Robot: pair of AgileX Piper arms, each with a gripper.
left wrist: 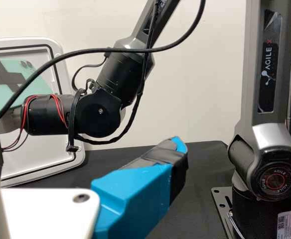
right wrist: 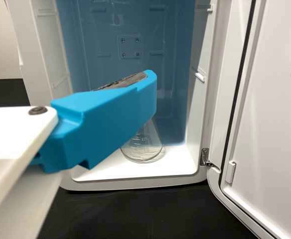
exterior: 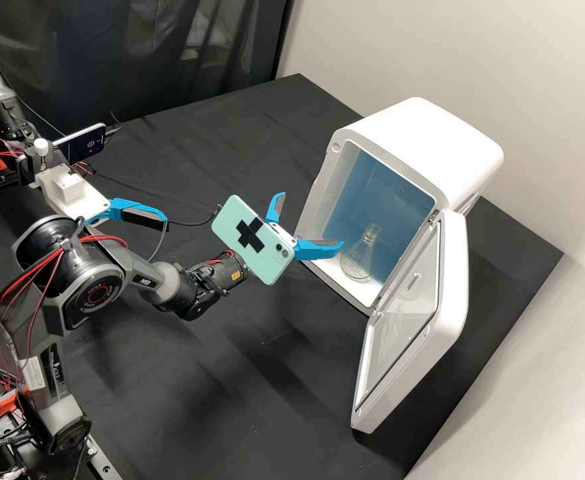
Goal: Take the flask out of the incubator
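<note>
The white incubator point(exterior: 425, 133) stands at the bench's right side with its door point(exterior: 412, 313) swung wide open toward the front. A clear glass flask point(exterior: 365, 253) stands upright on the floor of its blue interior; the right wrist view has the flask point(right wrist: 143, 144) partly behind a blue finger point(right wrist: 105, 114). My right gripper point(exterior: 312, 221) is open just outside the incubator's opening, left of the flask and holding nothing. Far to the left, my left gripper point(exterior: 155, 219) hovers open and empty above the bench, one of its fingers point(left wrist: 150, 184) in its own view.
A mint-green phone point(exterior: 255, 239) is strapped to the right wrist, and a dark phone point(exterior: 82, 143) sits on the left arm. The open door point(right wrist: 270, 124) hangs beside the opening. The bench's edge runs close behind and right of the incubator. An arm base point(left wrist: 270, 149) stands nearby.
</note>
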